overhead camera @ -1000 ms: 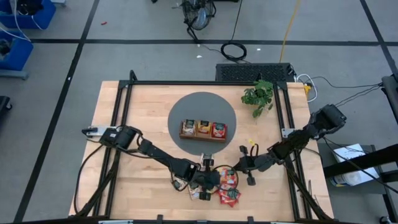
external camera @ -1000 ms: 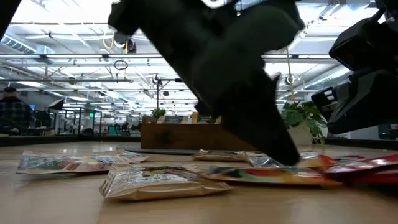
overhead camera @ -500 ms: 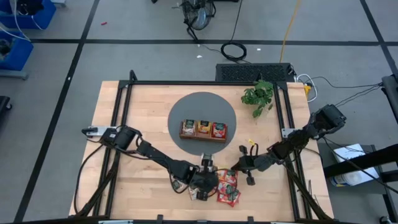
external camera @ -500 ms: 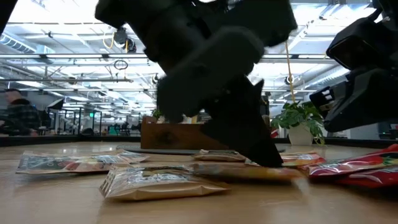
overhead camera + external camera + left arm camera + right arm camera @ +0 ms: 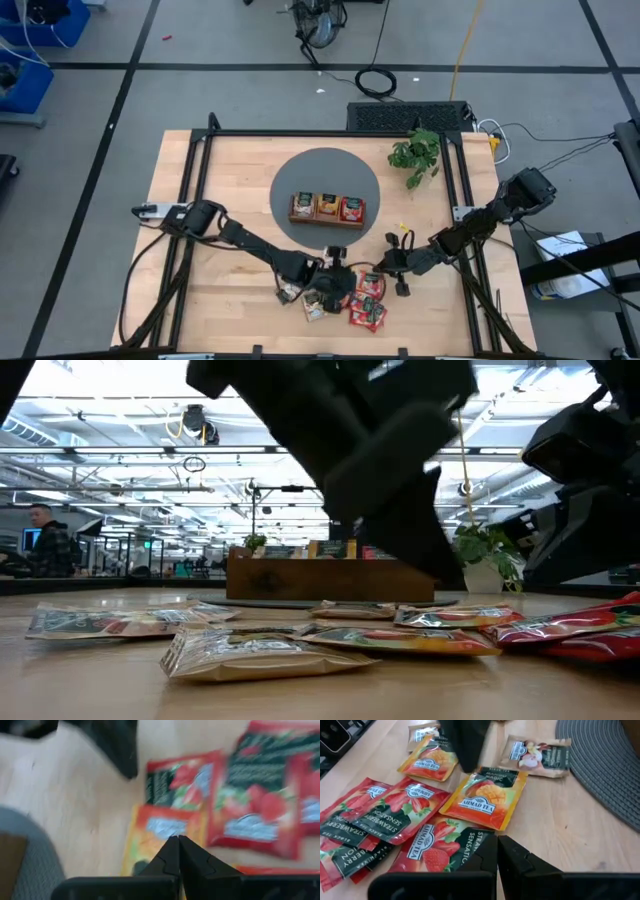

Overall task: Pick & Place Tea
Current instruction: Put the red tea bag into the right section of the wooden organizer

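Observation:
Several flat tea sachets, red, orange-yellow and pale, lie loose on the wood near the table's near edge (image 5: 352,298). My left gripper (image 5: 177,840) is shut with nothing between its fingers. It hangs a little above an orange sachet (image 5: 159,836), its tip (image 5: 445,575) clear of the pile. My right gripper (image 5: 497,840) is shut too. It hangs over a red strawberry sachet (image 5: 440,845) at the pile's right side (image 5: 385,266). An orange mango sachet (image 5: 485,795) lies flat between the two grippers.
The brown three-compartment wooden tray (image 5: 327,208) holds sachets. It stands on a round grey mat (image 5: 325,165) at the table's middle, beyond the pile. A green plant (image 5: 415,155) stands at the far right. Bare wood lies left of the pile (image 5: 230,290).
My left gripper had its tip down on the orange sachet. It slid a little toward the table's left and then lifted clear of the pile. The orange sachet stays flat on the table.

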Controlling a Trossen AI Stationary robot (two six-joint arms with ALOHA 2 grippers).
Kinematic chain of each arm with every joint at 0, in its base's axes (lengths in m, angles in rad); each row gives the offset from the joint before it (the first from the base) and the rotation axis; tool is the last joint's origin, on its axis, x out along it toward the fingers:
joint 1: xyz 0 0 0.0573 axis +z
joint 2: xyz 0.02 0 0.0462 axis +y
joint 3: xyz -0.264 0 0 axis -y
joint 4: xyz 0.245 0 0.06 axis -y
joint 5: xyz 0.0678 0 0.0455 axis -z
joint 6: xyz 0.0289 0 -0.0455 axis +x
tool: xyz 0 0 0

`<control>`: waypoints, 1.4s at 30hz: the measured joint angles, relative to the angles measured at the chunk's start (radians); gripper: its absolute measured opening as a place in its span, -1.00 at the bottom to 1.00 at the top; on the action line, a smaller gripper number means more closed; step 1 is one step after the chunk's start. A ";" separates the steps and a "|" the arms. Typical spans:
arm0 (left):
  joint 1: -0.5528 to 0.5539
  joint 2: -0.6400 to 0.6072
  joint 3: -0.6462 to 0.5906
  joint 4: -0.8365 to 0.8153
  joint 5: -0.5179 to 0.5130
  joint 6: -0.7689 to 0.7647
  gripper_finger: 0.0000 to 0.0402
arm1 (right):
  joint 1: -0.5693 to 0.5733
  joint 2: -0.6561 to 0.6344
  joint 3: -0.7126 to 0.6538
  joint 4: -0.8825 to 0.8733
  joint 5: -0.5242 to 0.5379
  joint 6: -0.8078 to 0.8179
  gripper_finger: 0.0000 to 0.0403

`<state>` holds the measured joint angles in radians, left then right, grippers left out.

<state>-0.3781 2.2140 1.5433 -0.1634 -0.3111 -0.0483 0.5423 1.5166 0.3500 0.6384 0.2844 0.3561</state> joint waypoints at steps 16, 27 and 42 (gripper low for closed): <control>0.002 -0.008 -0.085 -0.166 0.006 -0.199 -0.85 | 0.000 0.000 0.000 0.012 0.001 -0.001 -1.00; -0.050 -0.072 -0.099 -0.133 -0.043 -0.056 -0.85 | -0.049 0.000 0.007 0.055 -0.002 -0.044 -1.00; -0.160 -0.231 -0.095 -0.193 -0.113 -0.084 -0.85 | -0.130 0.185 0.203 -0.060 -0.185 -0.090 -1.00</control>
<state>-0.5382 1.9828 1.4487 -0.3568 -0.4237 -0.1326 0.4126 1.7011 0.5526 0.5781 0.0990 0.2662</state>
